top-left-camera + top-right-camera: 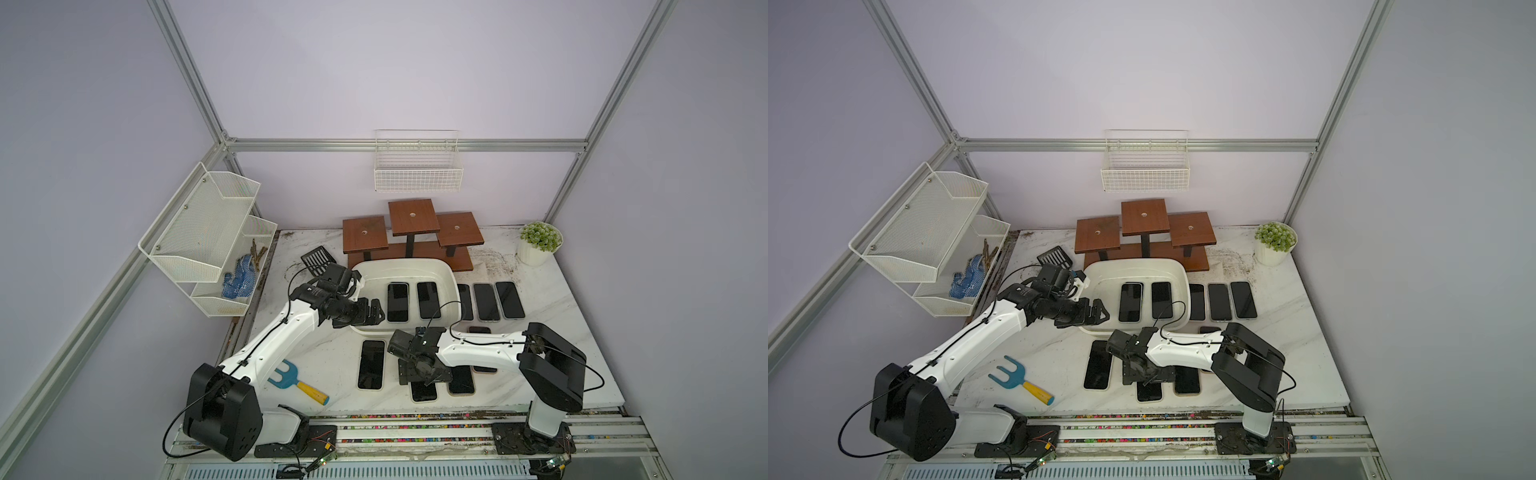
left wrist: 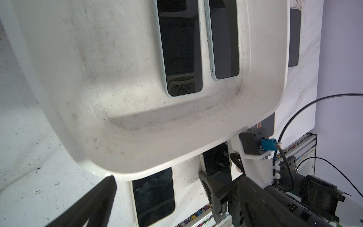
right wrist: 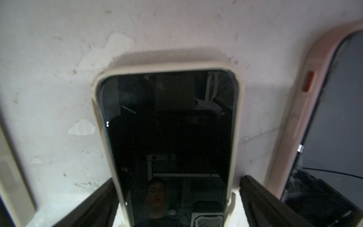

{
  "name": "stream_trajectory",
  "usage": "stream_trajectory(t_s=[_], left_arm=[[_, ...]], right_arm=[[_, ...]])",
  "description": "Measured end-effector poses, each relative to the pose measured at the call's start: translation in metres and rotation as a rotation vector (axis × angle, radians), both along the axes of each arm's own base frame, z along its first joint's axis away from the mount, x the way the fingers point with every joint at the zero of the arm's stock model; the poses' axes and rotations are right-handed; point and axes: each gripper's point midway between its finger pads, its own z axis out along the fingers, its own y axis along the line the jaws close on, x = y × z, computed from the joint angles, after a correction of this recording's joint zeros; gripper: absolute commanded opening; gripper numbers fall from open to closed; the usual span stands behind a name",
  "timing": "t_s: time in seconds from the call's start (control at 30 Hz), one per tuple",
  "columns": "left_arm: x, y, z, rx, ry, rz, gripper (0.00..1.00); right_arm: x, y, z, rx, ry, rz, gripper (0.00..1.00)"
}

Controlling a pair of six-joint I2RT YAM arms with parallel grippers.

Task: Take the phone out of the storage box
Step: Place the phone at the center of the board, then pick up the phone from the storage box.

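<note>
Top views first: the left arm reaches over the near-left corner of the storage box [image 1: 399,262], with the left gripper [image 1: 375,313] spread wide and holding nothing. The right arm is folded across the front. The right gripper [image 1: 422,380] points down at a cream-cased phone [image 1: 424,392] lying flat on the table [image 1: 324,357], outside the box.

Left wrist cam: two phones [image 2: 180,49] lie side by side in the box.

Right wrist cam: the fingers [image 3: 255,196] sit apart either side of the cream one, not clamping it.

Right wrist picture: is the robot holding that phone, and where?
Nothing is held. The right gripper has its fingers open on either side of the cream-cased phone, lying flat on the table. The left gripper is open and empty.
</note>
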Motion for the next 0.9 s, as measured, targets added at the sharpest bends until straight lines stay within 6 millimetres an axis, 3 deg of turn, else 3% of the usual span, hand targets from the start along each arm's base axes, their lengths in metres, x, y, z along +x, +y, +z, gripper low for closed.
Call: stream_trajectory(t_s=[0.07, 0.17, 0.27, 0.43, 0.57, 0.7, 0.8, 0.9], left_arm=[[0.001, 0.000, 0.000, -0.001, -0.001, 0.002, 1.00], [0.002, 0.000, 0.000, 0.001, -0.006, 0.005, 1.00], [0.005, 0.001, 0.001, 0.003, -0.016, 0.013, 1.00], [0.011, 0.000, 0.002, 0.001, -0.024, 0.037, 1.00], [0.017, 0.001, 0.007, 0.006, -0.039, 0.054, 1.00], [0.025, 0.001, 0.018, 0.004, -0.068, 0.074, 1.00], [0.027, 0.002, 0.021, 0.004, -0.076, 0.090, 1.00], [0.027, 0.003, 0.021, 0.004, -0.073, 0.101, 1.00]], right_arm=[[0.001, -0.001, 0.004, -0.012, -0.002, 0.010, 1.00], [0.010, 0.005, 0.025, 0.006, -0.051, 0.038, 1.00], [0.023, 0.021, 0.071, 0.088, -0.133, 0.066, 1.00], [0.043, 0.041, 0.164, 0.257, -0.287, 0.097, 1.00], [0.076, 0.038, 0.207, 0.314, -0.355, 0.079, 1.00], [0.134, 0.010, 0.209, 0.280, -0.368, -0.013, 1.00], [0.172, -0.012, 0.181, 0.196, -0.323, -0.060, 0.98], [0.197, -0.027, 0.141, 0.105, -0.239, -0.071, 0.93]])
